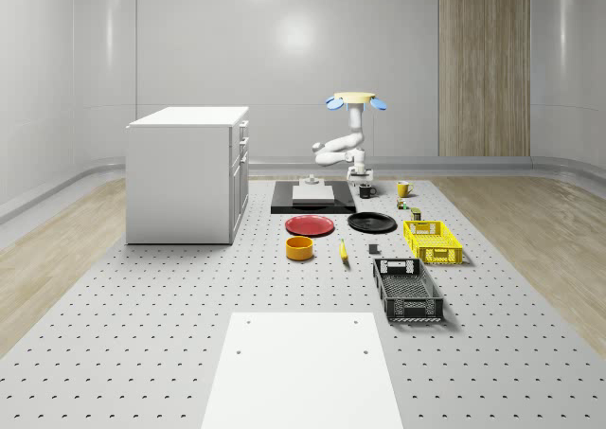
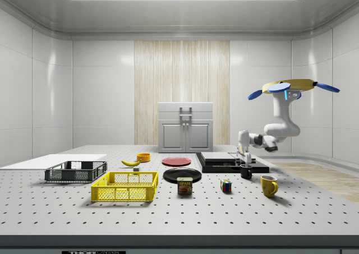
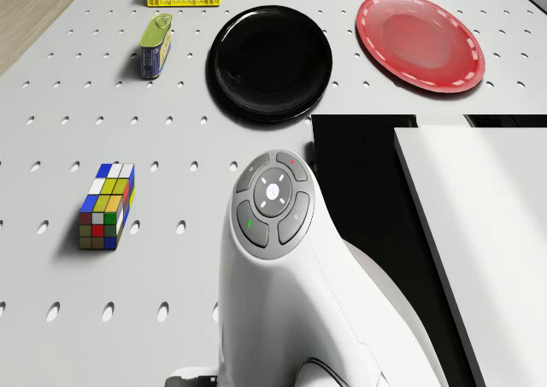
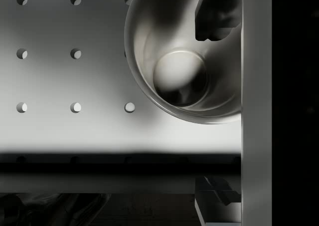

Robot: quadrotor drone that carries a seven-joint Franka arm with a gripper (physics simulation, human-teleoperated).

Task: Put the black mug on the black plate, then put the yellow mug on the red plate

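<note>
The black mug [image 1: 366, 190] stands upright on the table beside the black slab, and is also seen as the black mug [image 2: 246, 172]. My gripper [image 2: 244, 160] hangs just above it, open. In the wrist view I look down into the mug [image 4: 182, 71]; one fingertip [image 4: 215, 21] is over its inside, the other fingertip [image 4: 214, 198] is well outside the rim. The yellow mug [image 1: 403, 188] stands a little further towards the whole-scene view's right. The black plate [image 1: 371, 223] and red plate [image 1: 310, 224] lie side by side nearer the table's middle. The drone [image 1: 355, 98] hovers above the mugs' end of the table.
A black slab [image 1: 284, 205] bearing a white block lies beside the black mug. A can [image 3: 155, 45] and a colour cube [image 3: 107, 206] lie near the black plate. A yellow crate [image 1: 432, 241], black crate [image 1: 407, 289], orange bowl [image 1: 299, 248], banana [image 1: 343, 250] and white cabinet [image 1: 187, 173] stand further off.
</note>
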